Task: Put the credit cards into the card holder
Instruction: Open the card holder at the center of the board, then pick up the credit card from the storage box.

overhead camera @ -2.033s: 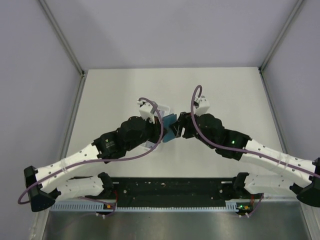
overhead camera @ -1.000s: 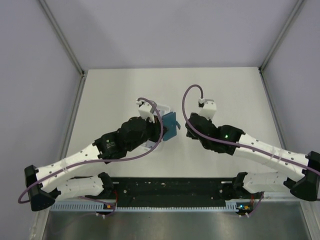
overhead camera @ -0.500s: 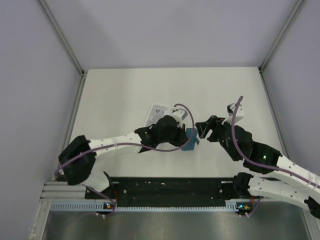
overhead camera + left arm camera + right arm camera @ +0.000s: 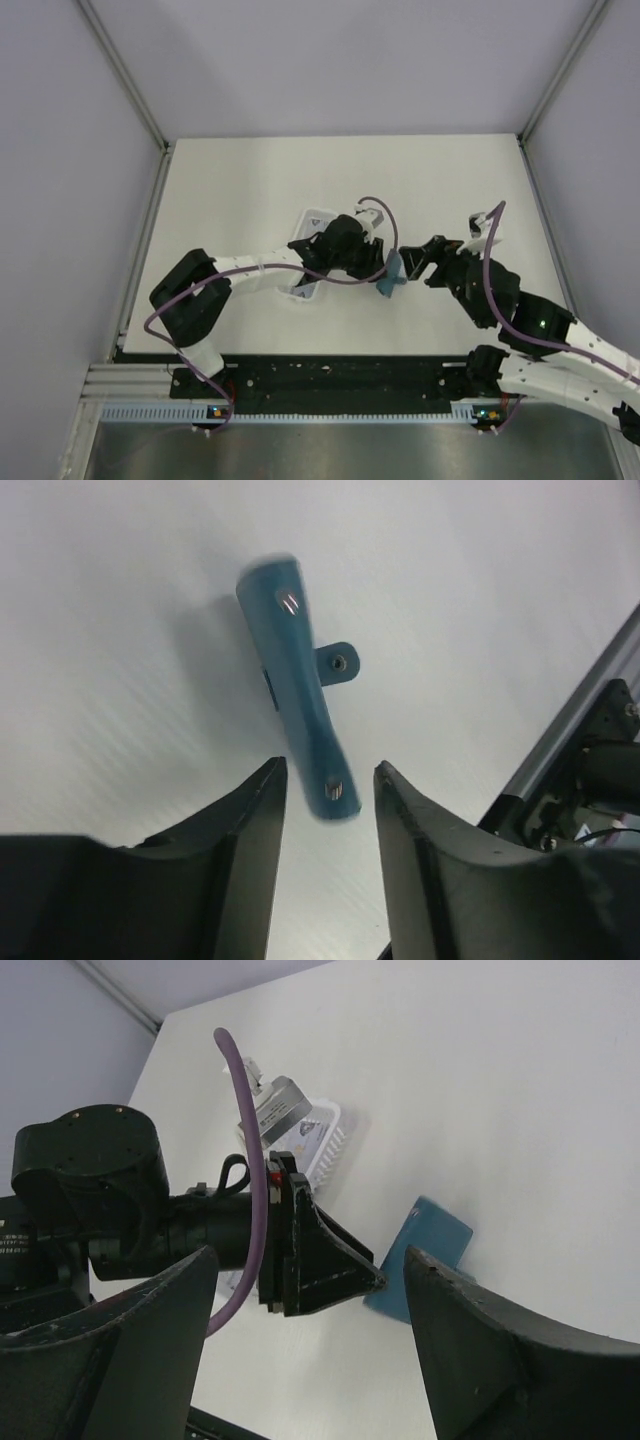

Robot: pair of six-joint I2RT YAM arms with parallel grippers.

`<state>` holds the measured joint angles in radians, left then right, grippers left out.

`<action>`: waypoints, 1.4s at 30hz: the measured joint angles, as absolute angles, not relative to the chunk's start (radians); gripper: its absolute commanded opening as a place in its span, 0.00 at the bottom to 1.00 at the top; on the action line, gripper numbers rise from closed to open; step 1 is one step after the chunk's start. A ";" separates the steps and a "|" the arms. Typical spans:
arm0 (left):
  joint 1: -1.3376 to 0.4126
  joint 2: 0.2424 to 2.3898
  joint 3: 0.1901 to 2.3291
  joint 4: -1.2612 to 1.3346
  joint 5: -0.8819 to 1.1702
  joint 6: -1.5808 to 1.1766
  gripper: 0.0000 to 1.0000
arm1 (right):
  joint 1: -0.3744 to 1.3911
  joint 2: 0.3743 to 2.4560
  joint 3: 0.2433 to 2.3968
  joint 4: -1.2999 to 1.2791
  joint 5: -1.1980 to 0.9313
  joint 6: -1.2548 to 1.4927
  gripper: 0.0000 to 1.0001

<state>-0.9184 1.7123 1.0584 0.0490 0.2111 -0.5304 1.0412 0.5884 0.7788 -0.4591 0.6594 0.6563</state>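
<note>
card holder [image 4: 300, 680]: teal, folded, seen edge-on from the left wrist, with the snap tab [image 4: 337, 663] sticking out to one side. Its near end sits between the left gripper [image 4: 330, 768] fingertips, and a sliver of tabletop shows on both sides of it. So the jaws are parted partway and not pinching it. The holder's far end is blurred. From the right wrist it reads as a tilted teal slab with its lower edge down at the surface; can't tell if it's fully resting there. One left fingertip looks to touch its face in that view.

right gripper [image 4: 308, 1255]: jaws spread wide, nothing in them. It sits just beside the holder on its right, facing the left gripper head-on.

credit cards [image 4: 318, 221]: a pale card with dark marks shows at the far end of the white tray [image 4: 303, 292]. The tray runs under the left arm, so most of it is hidden. It's near the holder on the left, not touching.

room: the holder is around the middle of the table [image 4: 450, 180], closer to the near edge and the black base plate [image 4: 340, 372] than to the far edge, and well apart from both side rails [image 4: 143, 250]. White tabletop stretches beyond both grippers to the far edge. The left arm lies across the near-left part.
</note>
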 measured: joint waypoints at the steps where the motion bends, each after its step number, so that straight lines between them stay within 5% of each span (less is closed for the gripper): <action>1: -0.908 1.712 1.058 0.041 0.203 -0.527 0.56 | 1.041 0.585 0.779 -0.458 0.661 0.656 0.75; 13: -0.636 1.425 0.937 -0.163 0.060 -0.484 0.63 | 1.039 0.653 0.779 -0.456 0.668 0.656 0.73; 22: -0.571 1.173 0.823 -0.201 -0.062 -0.471 0.61 | 1.013 0.950 0.830 -0.444 0.560 0.614 0.72; 42: -0.518 1.181 0.682 -0.265 -0.199 -0.521 0.58 | 0.818 1.385 1.103 -0.380 0.003 0.384 0.72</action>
<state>-0.5179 1.1812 0.6819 -0.2649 -0.1993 -0.5209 0.8185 1.3846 1.1034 -0.3798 0.0032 0.3843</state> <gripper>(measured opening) 0.588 0.724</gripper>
